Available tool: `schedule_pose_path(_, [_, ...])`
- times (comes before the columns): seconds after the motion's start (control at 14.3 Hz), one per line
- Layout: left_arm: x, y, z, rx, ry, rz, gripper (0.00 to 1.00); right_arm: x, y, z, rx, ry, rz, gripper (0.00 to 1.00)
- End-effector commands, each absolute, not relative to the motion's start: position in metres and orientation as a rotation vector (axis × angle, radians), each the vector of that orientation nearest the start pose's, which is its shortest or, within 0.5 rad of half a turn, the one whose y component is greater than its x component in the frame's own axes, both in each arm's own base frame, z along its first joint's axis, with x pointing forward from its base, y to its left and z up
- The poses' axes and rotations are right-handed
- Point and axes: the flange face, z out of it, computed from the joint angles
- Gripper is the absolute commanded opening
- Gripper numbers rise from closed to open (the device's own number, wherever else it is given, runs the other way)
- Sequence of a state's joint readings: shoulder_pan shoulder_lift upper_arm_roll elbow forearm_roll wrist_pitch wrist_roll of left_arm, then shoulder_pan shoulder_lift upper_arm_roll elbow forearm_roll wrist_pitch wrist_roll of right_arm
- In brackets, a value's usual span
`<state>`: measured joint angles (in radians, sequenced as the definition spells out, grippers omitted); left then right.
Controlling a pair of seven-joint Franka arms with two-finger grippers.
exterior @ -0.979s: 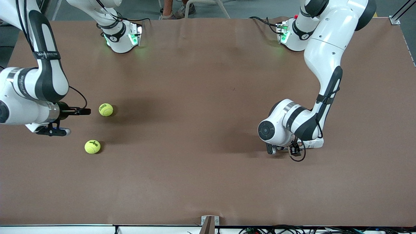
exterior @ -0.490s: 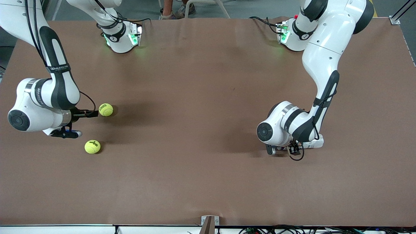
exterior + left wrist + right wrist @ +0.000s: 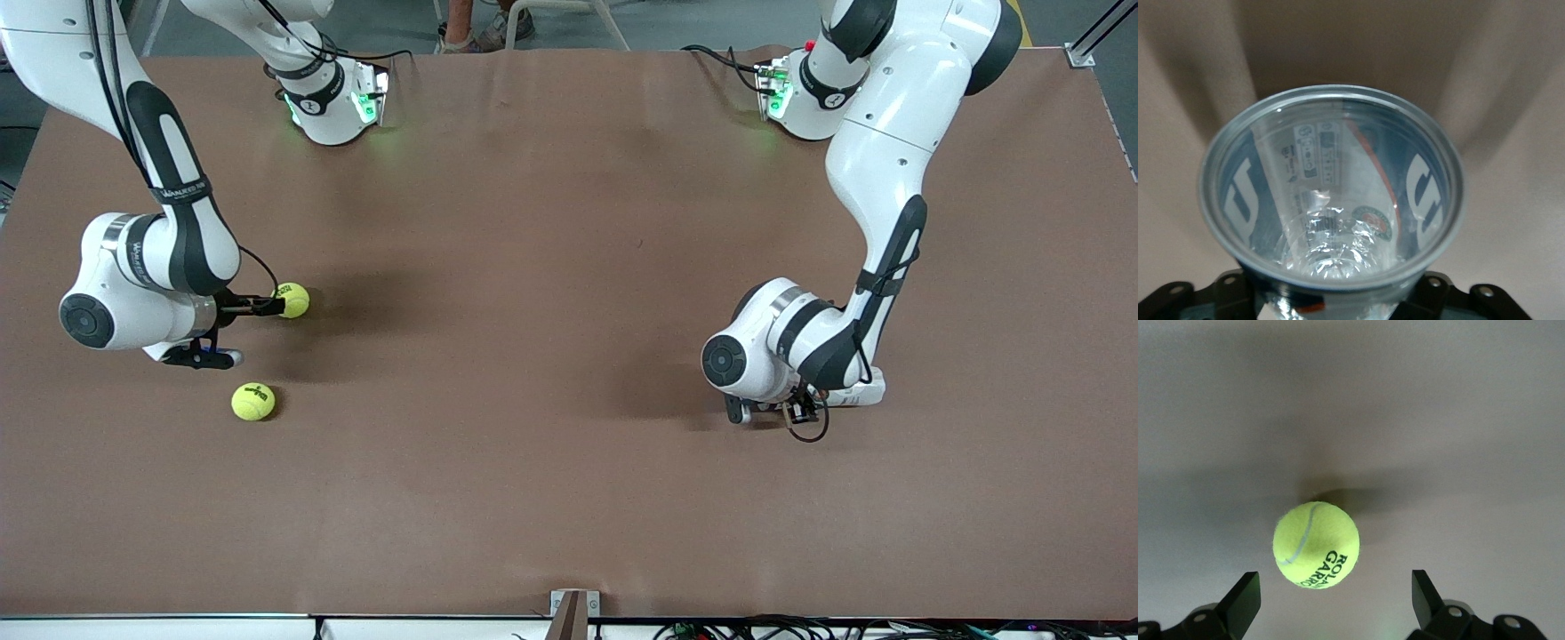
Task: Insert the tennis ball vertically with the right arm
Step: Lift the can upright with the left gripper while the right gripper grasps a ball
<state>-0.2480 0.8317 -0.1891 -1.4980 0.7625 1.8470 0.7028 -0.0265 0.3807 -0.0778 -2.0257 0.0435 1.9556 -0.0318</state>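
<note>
Reaching low over the table, the right tool has its fingers spread wide apart, with a tennis ball lying just ahead of the gap and not yet between the tips. In the front view this ball sits at the tool's tip, toward the right arm's end of the table. A second tennis ball lies apart from the tool, nearer the front camera.

The left tool hangs low over the table toward the left arm's end, closing on a clear plastic cup whose open mouth fills its wrist view; the cup looks empty.

The likely step is closing in on the nearer ball. The main risk is a nudge: the ball rests free on a flat table, so if one finger touches it before the other, it could roll out of reach. It also sits a little off centre in the gap, which makes a lopsided contact more likely. A grip too close to the ball's edge could squeeze it out.
</note>
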Motion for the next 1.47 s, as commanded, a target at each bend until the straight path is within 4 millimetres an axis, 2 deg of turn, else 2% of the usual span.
schedule_pose_path(0.0, [0.641,-0.215,0.156,-1.872,1.829,0.628,0.65,0.535,-0.052,0.219,-3.012,0.177,0.669,1.00])
schedule_pose_path(0.14, [0.641,-0.218,0.162,-1.879,1.834,0.618,0.65,0.537,-0.050,0.205,-2.992,0.205,0.654,1.00])
schedule_pose_path(0.35, [0.641,-0.231,0.174,-1.825,1.910,0.605,0.64,0.536,-0.049,0.204,-2.991,0.207,0.659,1.00])
schedule_pose_path(0.56, [0.635,-0.249,0.179,-1.861,1.958,0.572,0.58,0.536,-0.049,0.201,-2.988,0.210,0.666,1.00])
schedule_pose_path(0.7, [0.636,-0.261,0.190,-1.861,1.973,0.538,0.57,0.534,-0.048,0.198,-2.986,0.208,0.677,1.00])
schedule_pose_path(0.98, [0.633,-0.290,0.219,-1.924,2.082,0.468,0.57,0.532,-0.047,0.194,-2.984,0.207,0.691,1.00])
schedule_pose_path(1.19, [0.637,-0.312,0.248,-1.999,2.188,0.366,0.57,0.530,-0.045,0.192,-2.980,0.202,0.707,0.99])
schedule_pose_path(1.4, [0.641,-0.331,0.263,-2.078,2.278,0.203,0.57,0.529,-0.046,0.192,-2.977,0.202,0.716,0.97])
